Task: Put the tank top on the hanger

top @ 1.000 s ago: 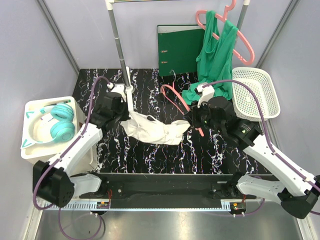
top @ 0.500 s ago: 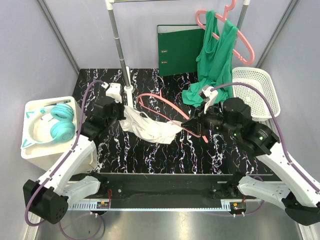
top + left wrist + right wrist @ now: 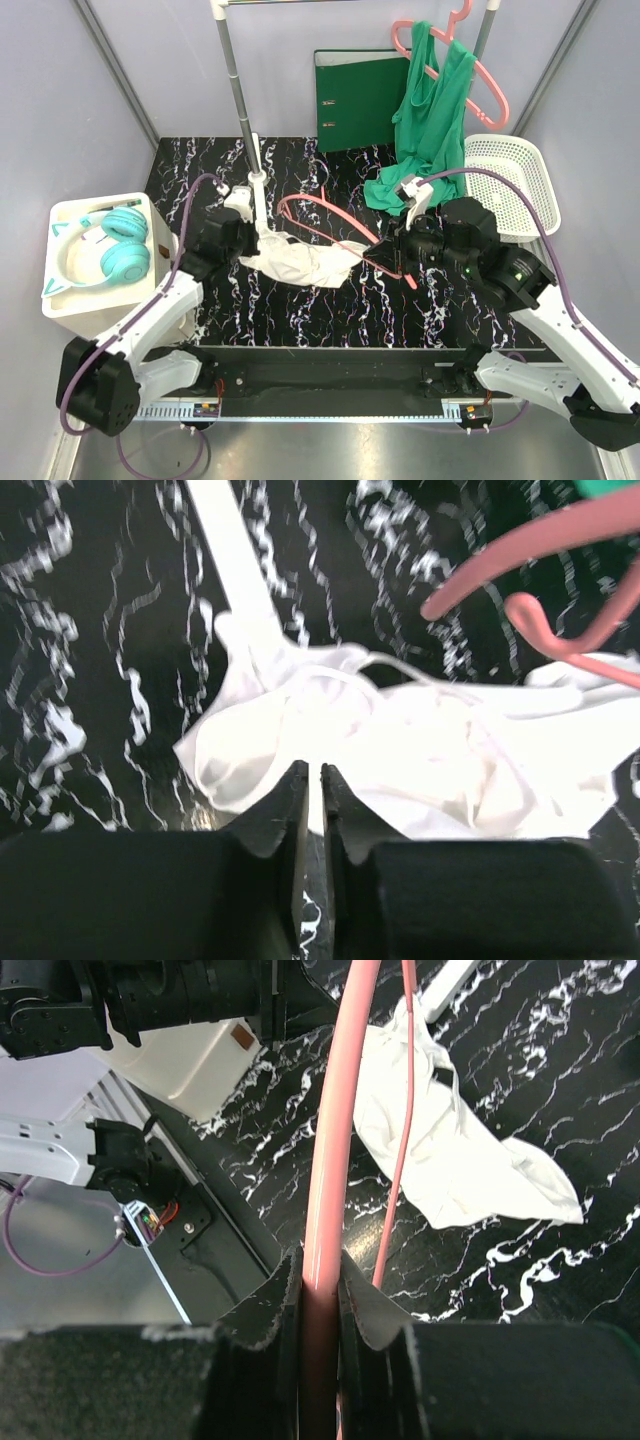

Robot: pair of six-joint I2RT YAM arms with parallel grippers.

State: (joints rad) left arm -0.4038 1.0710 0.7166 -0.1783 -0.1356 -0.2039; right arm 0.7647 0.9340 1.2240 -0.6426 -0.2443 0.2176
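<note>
Pinches the hanger [image 3: 340, 1110] in the right fingers [image 3: 292, 1280], clamped hard on its thicker pink bar, with the slim loop reaching out toward the left arm. Holds that loop across the far part of the tank top [image 3: 300, 265]; cannot tell whether touching the cloth or just clear of it. Has the tank top lying white and crumpled on the black marbled bench [image 3: 300, 170], right at the foot of the rail pole [image 3: 240, 100], between the two arms and not hung on the hanger. Sets the left fingers [image 3: 300, 780] in the air by the left end of the cloth, parted by only a thin slit, with nothing seen pinched between them. Farther back, stands a green binder [image 3: 360, 95] against the wall, hangs a green top [image 3: 430, 120] on a thicker salmon hanger [image 3: 492, 95], places a white basket [image 3: 515, 185] at the right edge of the bench, and rests teal headphones [image 3: 115, 250] in a white box [image 3: 70, 215] off to the left.
</note>
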